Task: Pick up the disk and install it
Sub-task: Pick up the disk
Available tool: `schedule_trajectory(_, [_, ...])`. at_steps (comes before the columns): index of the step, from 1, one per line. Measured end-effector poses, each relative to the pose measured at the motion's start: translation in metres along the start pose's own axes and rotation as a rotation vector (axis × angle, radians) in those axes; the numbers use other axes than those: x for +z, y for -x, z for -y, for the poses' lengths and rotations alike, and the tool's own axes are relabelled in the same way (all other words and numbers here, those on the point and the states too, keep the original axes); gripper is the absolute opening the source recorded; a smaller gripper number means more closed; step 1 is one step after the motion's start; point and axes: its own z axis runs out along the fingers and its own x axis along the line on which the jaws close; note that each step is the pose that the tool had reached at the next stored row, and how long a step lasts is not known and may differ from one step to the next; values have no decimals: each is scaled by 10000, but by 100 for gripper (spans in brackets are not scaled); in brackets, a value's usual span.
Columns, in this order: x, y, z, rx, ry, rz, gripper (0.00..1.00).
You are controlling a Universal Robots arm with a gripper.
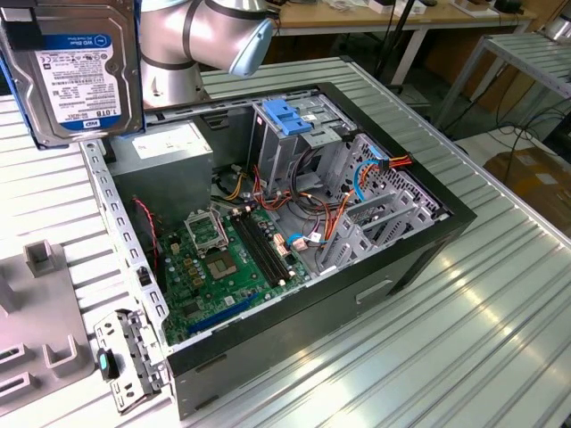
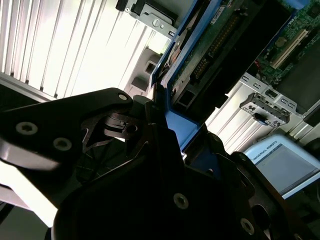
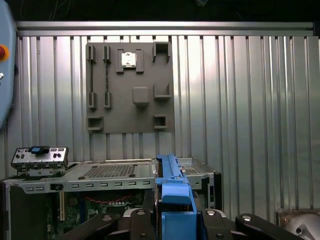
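Disk [image 1: 76, 78] aloft; gripper [image 3: 175, 216] clamped on its blue carrier [image 3: 172, 187]; open computer case [image 1: 294, 232] near

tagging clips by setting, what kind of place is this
Probably a robotics lab or assembly cell: an open computer case lies on a ribbed metal table, a grey fixture board sits beside it, and the claw holds the disk.

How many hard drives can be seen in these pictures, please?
1. The hard drive, in its blue carrier, is held by the hand above the open computer case, at the exterior view's upper left. Others may be hidden inside the drive cage.
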Motion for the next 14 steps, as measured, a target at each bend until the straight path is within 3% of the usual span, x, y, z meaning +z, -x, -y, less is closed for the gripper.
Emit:
schedule_trajectory(7, [-2,0,98,3,1,-1,37])
schedule_trajectory(14, [-4,-53,121,9,0,0,37])
